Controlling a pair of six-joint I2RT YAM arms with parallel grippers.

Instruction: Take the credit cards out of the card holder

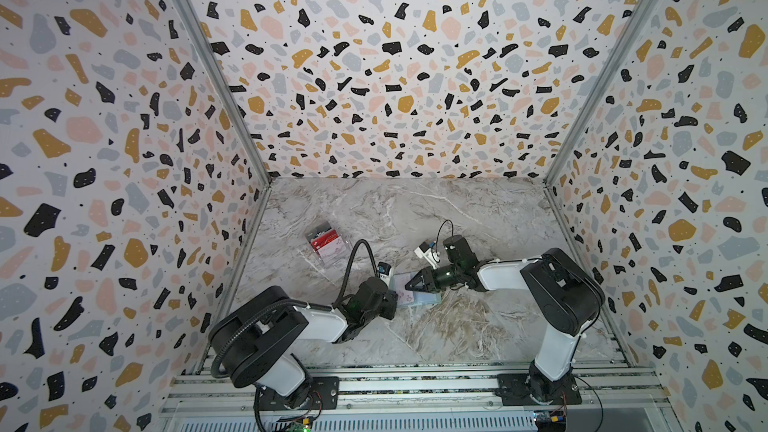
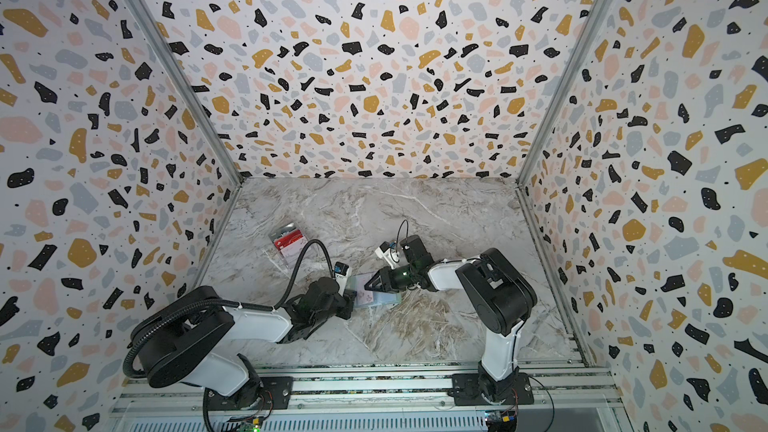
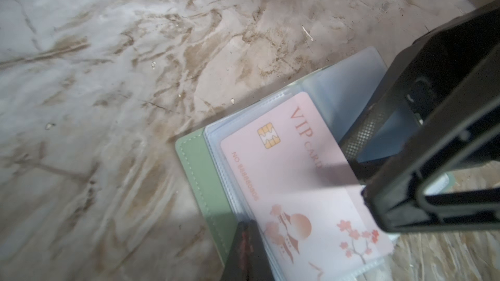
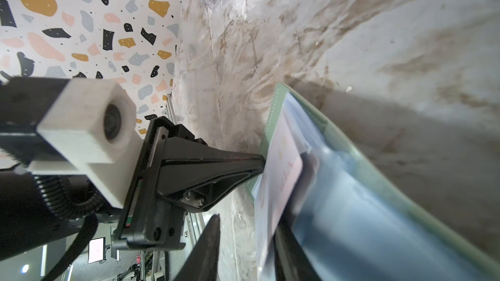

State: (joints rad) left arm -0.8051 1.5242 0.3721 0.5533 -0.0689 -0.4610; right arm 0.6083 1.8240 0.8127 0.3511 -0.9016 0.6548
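Note:
The pale green card holder [image 1: 426,300] [image 2: 388,300] lies open on the marble table between both arms. A white-pink credit card [image 3: 292,163] printed "VIP CARD", with flowers, sits in its clear sleeves. My left gripper [image 3: 249,228] [image 1: 394,304] is shut, its tips resting where the green cover [image 3: 197,174] meets the sleeves. My right gripper [image 4: 249,223] [image 1: 409,284] reaches in from the opposite side with its jaws apart. One of its fingers [image 4: 286,241] lies against the raised sleeve page [image 4: 273,185] holding the card; the other finger [image 4: 208,244] stands clear over the table.
A clear plastic box [image 1: 328,243] [image 2: 291,241] with red and dark printed items sits behind the left arm. Patterned walls enclose the table on three sides. Aluminium rails run along the front edge.

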